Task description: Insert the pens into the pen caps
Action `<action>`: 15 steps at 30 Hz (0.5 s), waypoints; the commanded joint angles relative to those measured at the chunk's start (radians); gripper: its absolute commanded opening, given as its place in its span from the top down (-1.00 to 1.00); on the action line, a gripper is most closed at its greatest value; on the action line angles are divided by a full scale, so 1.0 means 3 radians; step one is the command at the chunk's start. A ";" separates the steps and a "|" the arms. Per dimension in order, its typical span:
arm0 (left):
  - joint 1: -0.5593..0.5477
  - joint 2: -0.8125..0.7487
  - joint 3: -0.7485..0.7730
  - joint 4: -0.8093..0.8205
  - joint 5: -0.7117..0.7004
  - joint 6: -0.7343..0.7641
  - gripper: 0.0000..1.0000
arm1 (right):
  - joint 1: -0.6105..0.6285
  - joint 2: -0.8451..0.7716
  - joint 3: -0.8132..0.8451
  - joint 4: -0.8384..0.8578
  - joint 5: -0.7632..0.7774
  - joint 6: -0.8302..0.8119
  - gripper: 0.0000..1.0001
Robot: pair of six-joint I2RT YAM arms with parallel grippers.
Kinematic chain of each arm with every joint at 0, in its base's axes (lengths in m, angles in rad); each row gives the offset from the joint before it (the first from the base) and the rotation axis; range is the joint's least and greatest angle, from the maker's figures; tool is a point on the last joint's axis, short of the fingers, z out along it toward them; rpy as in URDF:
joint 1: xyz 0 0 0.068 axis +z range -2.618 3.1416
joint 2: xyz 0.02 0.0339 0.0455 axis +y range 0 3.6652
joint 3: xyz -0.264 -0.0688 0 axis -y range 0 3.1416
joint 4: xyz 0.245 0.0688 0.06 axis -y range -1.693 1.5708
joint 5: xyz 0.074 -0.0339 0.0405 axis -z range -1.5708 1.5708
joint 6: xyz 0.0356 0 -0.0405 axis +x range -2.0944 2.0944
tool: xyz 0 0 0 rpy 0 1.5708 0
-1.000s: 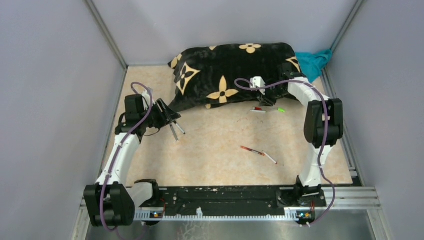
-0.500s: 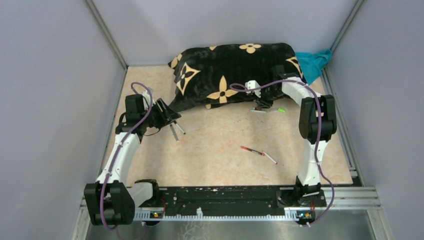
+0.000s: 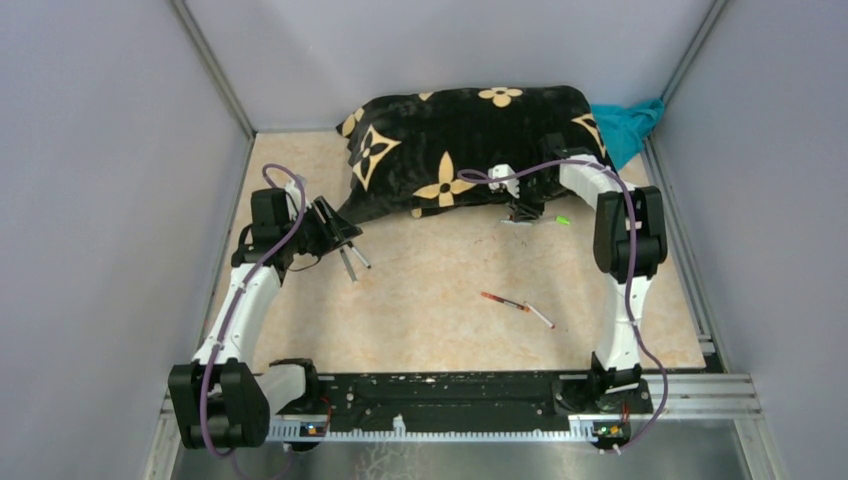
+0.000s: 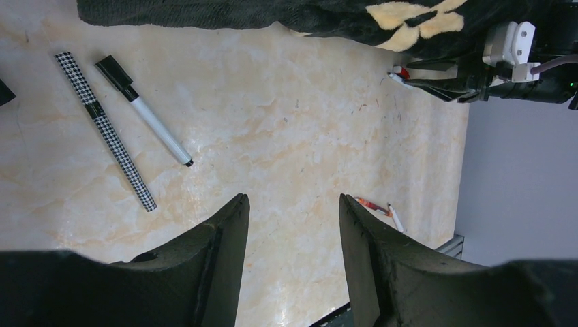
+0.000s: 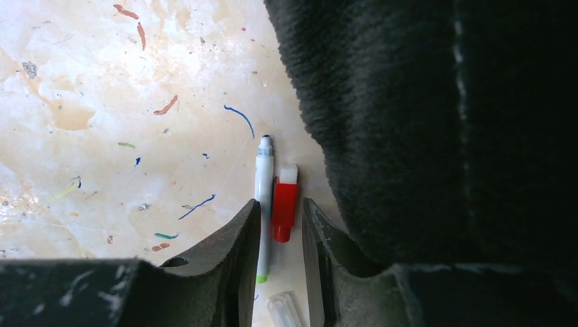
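In the right wrist view my right gripper [image 5: 281, 204] hangs low over the table, its jaws narrow but open. A red pen cap [image 5: 285, 204] with a white end lies between them, untouched. A slim grey-white pen [image 5: 264, 178] with a green end lies beside the cap, partly under the left finger. A clear cap [image 5: 286, 310] lies nearer the wrist. My left gripper [image 4: 293, 201] is open and empty above bare table. A checkered pen [image 4: 105, 131] and a white pen with a black cap [image 4: 143, 112] lie just in front of it. A red pen [image 3: 503, 301] and a white pen [image 3: 540, 316] lie mid-table.
A black cloth with tan flowers [image 3: 470, 130] is heaped at the back, its edge right beside the right gripper [image 3: 522, 212]. A small green piece [image 3: 563, 220] lies just right of that gripper. A teal cloth [image 3: 628, 125] sits in the back right corner. Grey walls close in both sides.
The right arm has lowered a little at the cloth edge, settling over the red cap. The left arm has not moved.
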 commanded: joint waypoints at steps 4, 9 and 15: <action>0.0021 0.0014 -0.0016 0.0084 0.0021 -0.0024 -0.13 | 0.0047 0.0074 0.0250 -0.0033 -0.0022 0.0056 0.47; 0.0021 0.0014 -0.0020 0.0086 0.0030 -0.0038 -0.13 | 0.0045 0.0105 0.0299 -0.0042 -0.0014 0.0088 0.50; 0.0021 0.0020 -0.0006 0.0090 0.0036 -0.0039 -0.13 | 0.0049 0.0135 0.0305 -0.0074 -0.0004 0.0080 0.51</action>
